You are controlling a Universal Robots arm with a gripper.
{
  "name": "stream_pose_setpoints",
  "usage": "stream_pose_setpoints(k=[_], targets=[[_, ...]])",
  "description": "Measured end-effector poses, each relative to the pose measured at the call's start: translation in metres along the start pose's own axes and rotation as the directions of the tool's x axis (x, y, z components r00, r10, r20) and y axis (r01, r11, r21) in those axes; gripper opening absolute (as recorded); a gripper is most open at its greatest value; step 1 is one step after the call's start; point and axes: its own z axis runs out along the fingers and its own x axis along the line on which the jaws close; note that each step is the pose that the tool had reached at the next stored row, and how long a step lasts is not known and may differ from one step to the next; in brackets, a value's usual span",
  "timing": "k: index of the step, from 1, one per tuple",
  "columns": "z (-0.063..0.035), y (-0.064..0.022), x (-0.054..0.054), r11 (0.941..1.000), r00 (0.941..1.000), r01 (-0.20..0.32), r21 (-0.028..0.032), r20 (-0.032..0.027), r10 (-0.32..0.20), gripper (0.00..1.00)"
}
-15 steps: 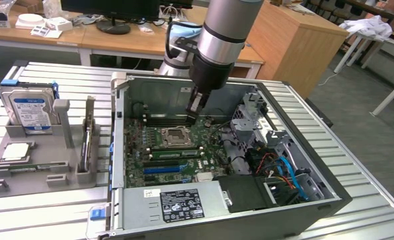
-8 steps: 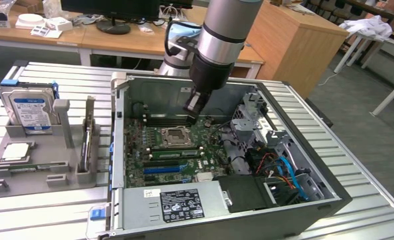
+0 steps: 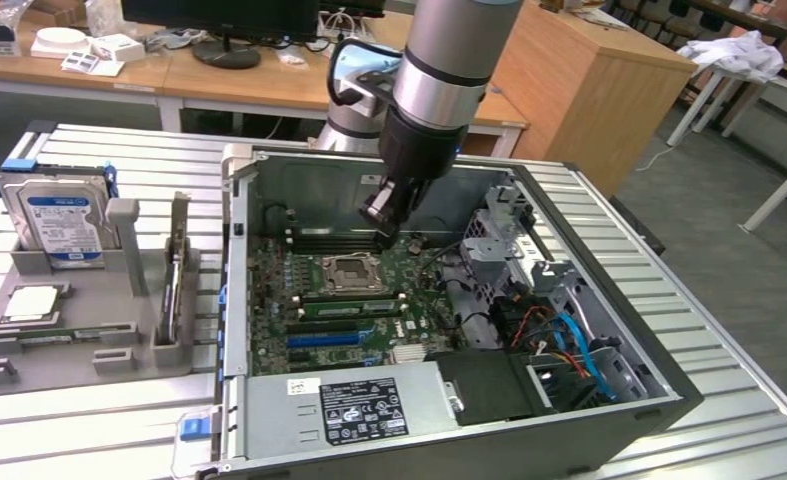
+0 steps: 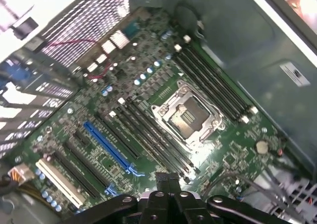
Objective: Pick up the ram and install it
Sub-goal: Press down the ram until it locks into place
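While the arm reaches down into the open computer case (image 3: 660, 385) on the slatted metal desk (image 3: 733, 400), the claw (image 3: 388, 236) hangs just above the motherboard (image 3: 366, 300), beside the far bank of memory slots (image 3: 333, 240) and near the silver CPU socket (image 3: 350, 272). Claw fingers are fully closed; in the wrist view the claw (image 4: 167, 180) is shut on nothing. Wrist view looks straight onto the board: CPU socket (image 4: 187, 115) in the middle, dark memory slots on both sides of it, a blue expansion slot (image 4: 109, 145) further off. To the exterior view's left of the case sits a grey holder tray (image 3: 60, 345), well apart from the claw. One ram (image 3: 176, 275) sits in the low holders at the tray's near side. A silver hard drive (image 3: 57, 215) with a blue label stands upright at the tray's far end. A silver power supply (image 3: 360, 408) fills the near corner of the case.
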Motion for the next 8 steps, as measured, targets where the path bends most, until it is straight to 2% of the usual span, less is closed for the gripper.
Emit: stream_pose_setpoints(k=[4, 8], targets=[[0.0001, 0.0, 0.0, 0.9974, 0.9974, -0.073, 0.0047, 0.0056, 0.073, 0.11], [0.0001, 0.0, 0.0, 0.9899, 0.9899, -0.142, 0.0089, 0.0113, 0.142, 0.11]])
